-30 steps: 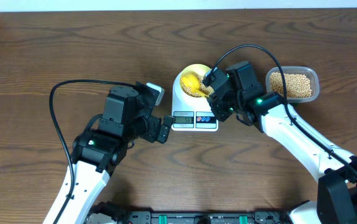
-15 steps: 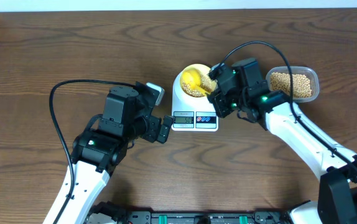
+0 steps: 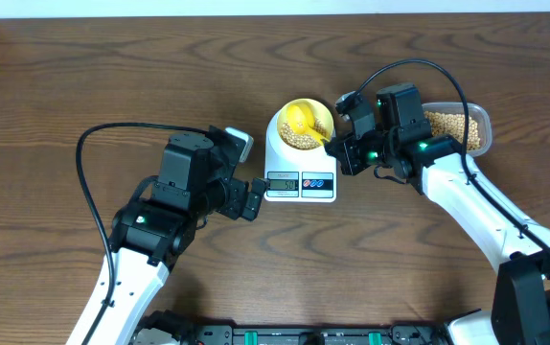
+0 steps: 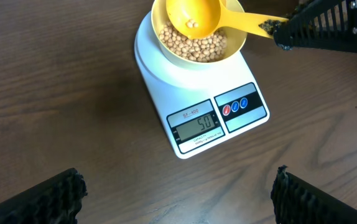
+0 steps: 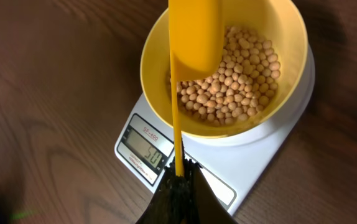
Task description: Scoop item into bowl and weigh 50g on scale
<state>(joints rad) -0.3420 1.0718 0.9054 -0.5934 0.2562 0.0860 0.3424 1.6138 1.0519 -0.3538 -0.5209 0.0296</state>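
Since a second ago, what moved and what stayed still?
The right gripper, shut on the scoop handle, slid back from the bowl toward the tub, drawing the scoop along. The scoop's cup is still over the bowl. Nothing was grabbed or let go. The left gripper, open, the bowl, the scale and the tub stayed put.

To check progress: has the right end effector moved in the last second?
Yes. The right end effector shifted rightward, away from the scale.
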